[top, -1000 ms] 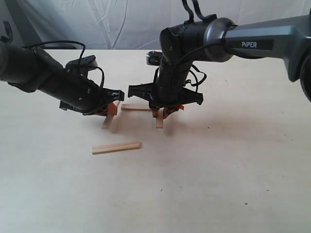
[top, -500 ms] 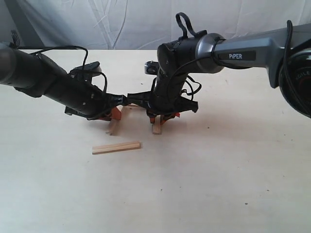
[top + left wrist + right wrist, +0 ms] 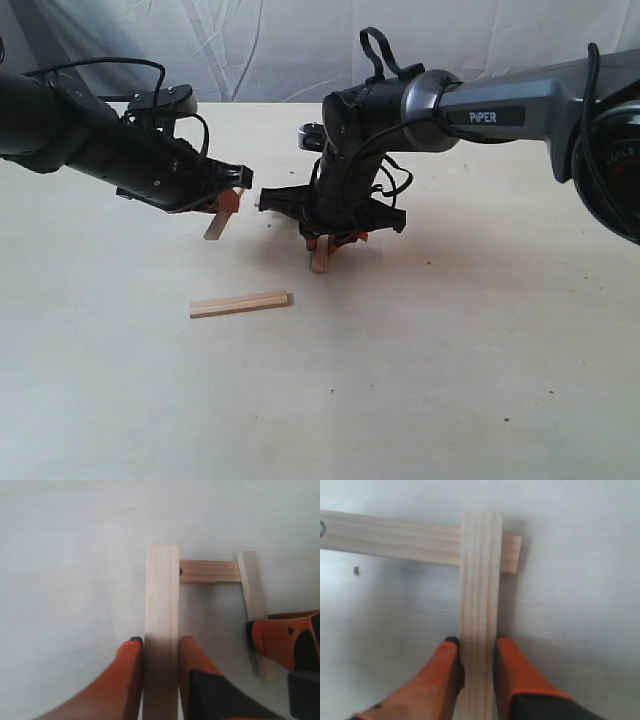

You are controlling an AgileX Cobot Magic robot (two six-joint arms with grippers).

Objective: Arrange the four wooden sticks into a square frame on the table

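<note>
My left gripper [image 3: 226,201] [image 3: 160,642] is shut on a wooden stick [image 3: 217,226] [image 3: 161,595], which hangs tilted a little above the table [image 3: 450,350]. My right gripper [image 3: 326,238] [image 3: 477,642] is shut on a second stick [image 3: 320,259] [image 3: 480,580], and its far end lies across the end of the dotted stick [image 3: 395,537] [image 3: 207,572]. In the exterior view the right arm hides most of the dotted stick. The fourth stick [image 3: 240,303] lies loose on the table, nearer the front.
The right arm's dark wrist and cables [image 3: 360,130] loom over the middle of the table. A white cloth backdrop [image 3: 250,50] hangs behind. In the left wrist view the right gripper's orange finger [image 3: 280,635] shows close beside the sticks.
My left gripper has risen with its stick, which was lower by the table. The right gripper shifted slightly left earlier and now holds still.
</note>
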